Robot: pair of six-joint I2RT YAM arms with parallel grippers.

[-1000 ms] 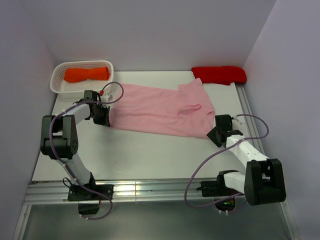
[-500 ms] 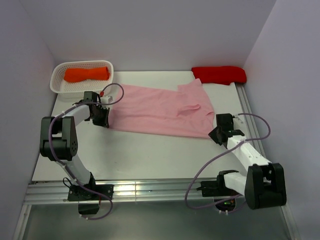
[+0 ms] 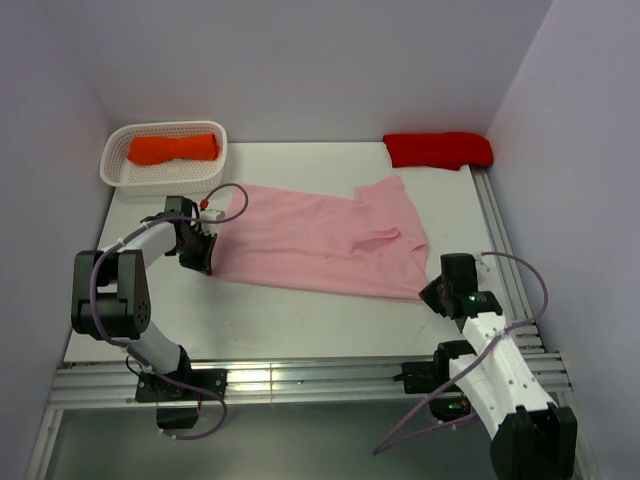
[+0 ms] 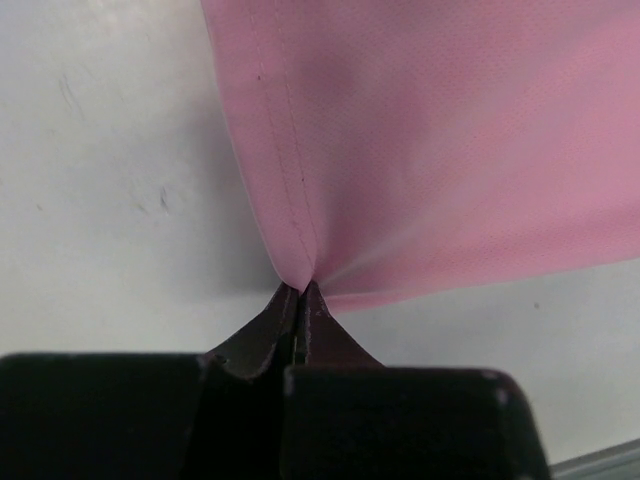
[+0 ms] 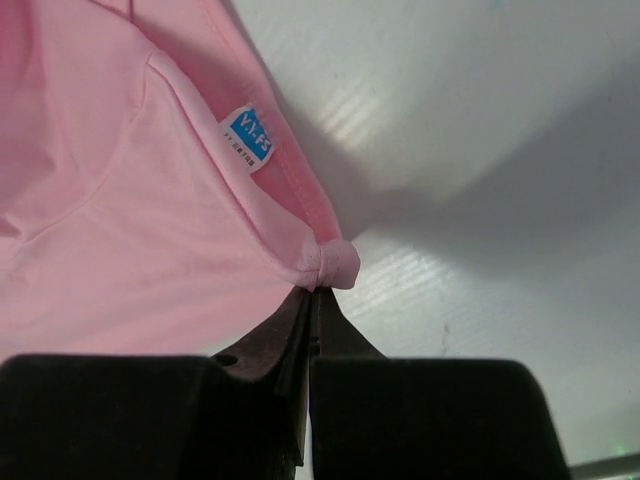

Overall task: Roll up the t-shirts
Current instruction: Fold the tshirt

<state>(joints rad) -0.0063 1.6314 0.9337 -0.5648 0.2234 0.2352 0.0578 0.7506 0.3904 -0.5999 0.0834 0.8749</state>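
A light pink t-shirt point(image 3: 320, 238) lies spread across the white table, stretched between my two arms. At its left corner my left gripper point(image 3: 203, 262) is shut on the hem point(image 4: 300, 280), with the cloth pulled into a point at the fingertips. At the shirt's right front corner my right gripper point(image 3: 432, 292) is shut on a bunched bit of collar edge point(image 5: 335, 265) beside a blue label point(image 5: 249, 136). An orange t-shirt bundle point(image 3: 172, 148) lies in the basket. A red t-shirt bundle point(image 3: 438, 149) lies at the back right.
A white mesh basket point(image 3: 116, 172) stands at the back left corner. Purple walls close in the back and both sides. A metal rail point(image 3: 300, 378) runs along the table's near edge, and another point(image 3: 497, 240) runs along the right side.
My right gripper has shut on the shirt's collar edge and drawn back toward the near edge. The pink shirt has shifted toward the front, and my left gripper has moved a little nearer with it.
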